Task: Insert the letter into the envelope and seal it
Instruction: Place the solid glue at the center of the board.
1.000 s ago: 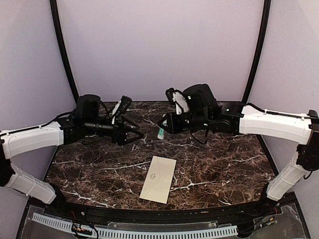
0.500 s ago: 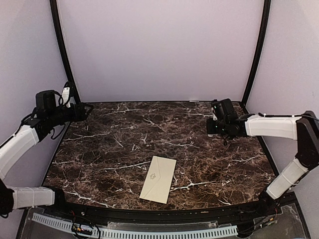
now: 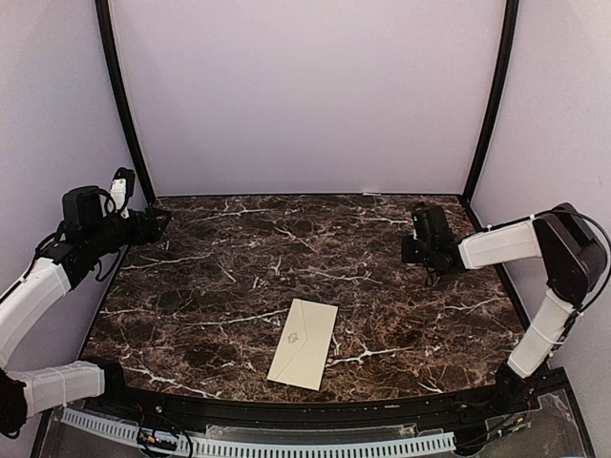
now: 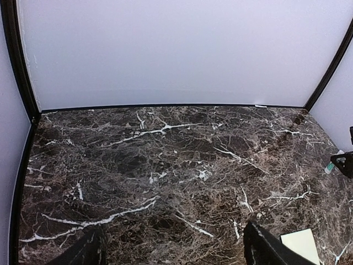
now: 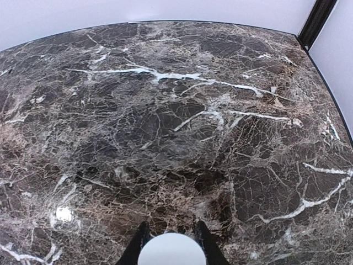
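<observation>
Dark marble desk (image 3: 191,286), plain lilac walls. The envelope (image 3: 303,343) lies flat near the front middle of the desk, flap side up. The flap looks folded down, with a small emblem at its tip. The letter shows in no view, so I cannot tell if it is inside.

The left fingers (image 3: 160,218) are at the far left edge, well apart from the envelope. The left wrist view shows them spread wide with nothing between. The right fingers (image 3: 410,250) are over the right rear of the desk, also well apart. In the right wrist view they are clenched on a round white tube (image 5: 171,251), probably a glue stick.

Risks:
- The seal is unproven. If the flap is only lying there, it may lift once touched.
- The letter may not be inside, so the envelope could get sealed empty.
- The thin paper lies flush on slick stone, so a pinch could skid it instead of lifting it. It sits near the front edge and could be pushed off.
- The tube could slip if the grip is loose, then roll or smear glue on the desk or paper.
- Both arms reaching to the middle at once could clash.
</observation>
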Robot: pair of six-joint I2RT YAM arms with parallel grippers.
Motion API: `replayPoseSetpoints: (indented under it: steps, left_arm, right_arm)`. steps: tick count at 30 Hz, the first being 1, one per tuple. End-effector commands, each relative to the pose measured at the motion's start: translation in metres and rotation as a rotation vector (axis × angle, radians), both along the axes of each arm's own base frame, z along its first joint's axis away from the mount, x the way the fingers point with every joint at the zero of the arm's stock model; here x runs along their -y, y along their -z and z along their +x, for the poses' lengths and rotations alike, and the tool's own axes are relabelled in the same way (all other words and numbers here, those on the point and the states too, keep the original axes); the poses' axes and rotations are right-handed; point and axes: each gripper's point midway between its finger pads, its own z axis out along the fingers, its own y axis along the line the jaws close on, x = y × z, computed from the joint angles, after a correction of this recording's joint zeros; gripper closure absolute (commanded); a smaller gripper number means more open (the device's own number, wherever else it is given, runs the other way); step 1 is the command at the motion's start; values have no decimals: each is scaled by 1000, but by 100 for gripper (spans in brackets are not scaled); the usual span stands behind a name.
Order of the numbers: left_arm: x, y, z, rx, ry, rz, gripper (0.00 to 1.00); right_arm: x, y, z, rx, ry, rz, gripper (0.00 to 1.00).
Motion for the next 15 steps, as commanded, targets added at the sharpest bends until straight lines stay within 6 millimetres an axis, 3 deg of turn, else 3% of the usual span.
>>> replayPoseSetpoints:
  steps: [1,8,15]
  left_arm:
    - [1,-5,-2,31,7,-6,16]
    - [2,-8,-2,41,11,-28,16]
    - [3,-7,-2,44,10,-44,17]
  right_arm:
    - [13,1,10,54,53,-4,100]
    - [19,16,11,29,71,-19,98]
    - [18,18,13,18,64,-24,82]
